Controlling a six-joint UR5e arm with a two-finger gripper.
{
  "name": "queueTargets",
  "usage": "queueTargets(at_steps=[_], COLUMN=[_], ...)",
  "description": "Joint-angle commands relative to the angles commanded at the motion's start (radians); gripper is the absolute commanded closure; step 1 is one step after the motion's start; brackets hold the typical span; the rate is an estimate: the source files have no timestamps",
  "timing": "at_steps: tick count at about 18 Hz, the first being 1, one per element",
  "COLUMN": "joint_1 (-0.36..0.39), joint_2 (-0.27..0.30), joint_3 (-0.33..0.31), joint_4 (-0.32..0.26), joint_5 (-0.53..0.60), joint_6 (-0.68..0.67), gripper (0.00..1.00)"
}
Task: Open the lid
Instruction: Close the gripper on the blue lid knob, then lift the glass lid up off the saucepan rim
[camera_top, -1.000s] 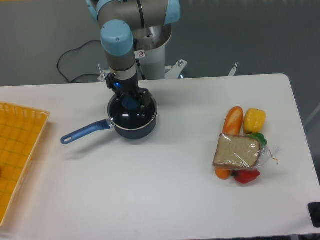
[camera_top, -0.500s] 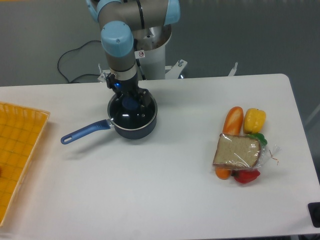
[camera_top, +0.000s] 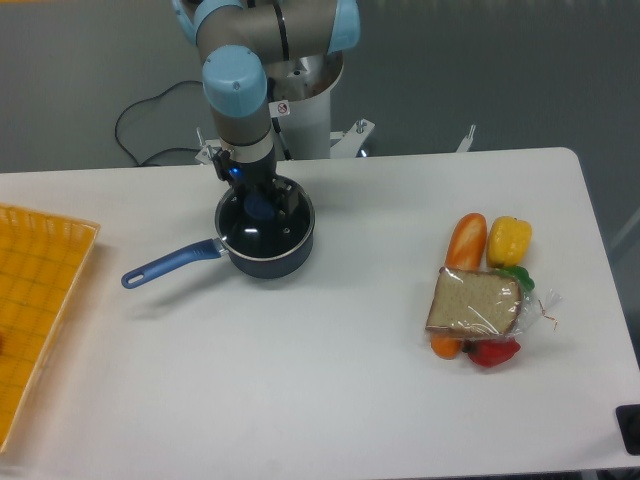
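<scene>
The lid (camera_top: 268, 226), clear glass with a thin metal rim, sits flat on the dark blue saucepan (camera_top: 268, 258) at the table's back left. The pan's long blue handle (camera_top: 165, 266) points to the front left. My gripper (camera_top: 261, 206) reaches straight down over the middle of the lid. Its dark fingers stand on either side of the blue knob (camera_top: 261, 207) and are still wide open around it. The fingertips are partly hidden by the gripper body.
An orange mesh tray (camera_top: 35, 300) lies at the left edge. At the right lie a bagged sandwich (camera_top: 474, 303), an orange carrot-like piece (camera_top: 466, 241), a yellow pepper (camera_top: 508, 240) and a red pepper (camera_top: 492, 352). The robot base (camera_top: 305, 110) stands behind the pan.
Almost nothing. The arm has shifted very slightly over the pan. The lid still rests on the saucepan.
</scene>
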Motion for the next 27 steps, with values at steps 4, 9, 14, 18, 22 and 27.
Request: queueTargets(at_steps=[4,9,14,18,22,27], joint_1=[0.000,0.000,0.000,0.002,0.005,0.011], joint_2=[0.000,0.000,0.000,0.000,-0.002,-0.002], joint_3=[0.000,0.002,0.008,0.012,0.040,0.067], joint_4=[0.000,0.000,-0.002,-0.003,-0.008,-0.014], joint_5=[0.000,-0.002,0.000,0.000,0.003,0.005], joint_6=[0.000,0.000,0.003,0.008,0.014,0.023], gripper=[0.35,0.42,0.50,0.54,0.54,0.54])
